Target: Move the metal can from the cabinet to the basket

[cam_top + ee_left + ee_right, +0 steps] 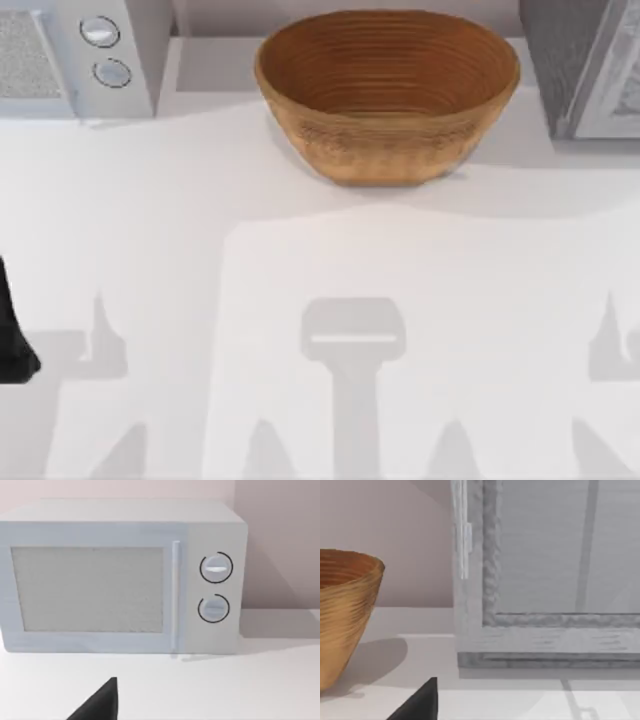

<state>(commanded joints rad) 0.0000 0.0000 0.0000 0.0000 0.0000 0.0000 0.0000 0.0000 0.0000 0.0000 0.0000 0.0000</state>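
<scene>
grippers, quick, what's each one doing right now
Left gripper: at the table's left edge, cannot be told.
Right gripper: near the cabinet, cannot be told.

Top cam looks down; right wrist cam close on cabinet (545, 580), sharing basket (388, 95).

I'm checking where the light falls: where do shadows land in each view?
Top view: arm-shaped grey shadows cross the table near the bottom edge, and the basket shades the surface beneath it. Right wrist view: the basket casts a soft shadow toward the cabinet. Left wrist view: faint shade beside the microwave.
</scene>
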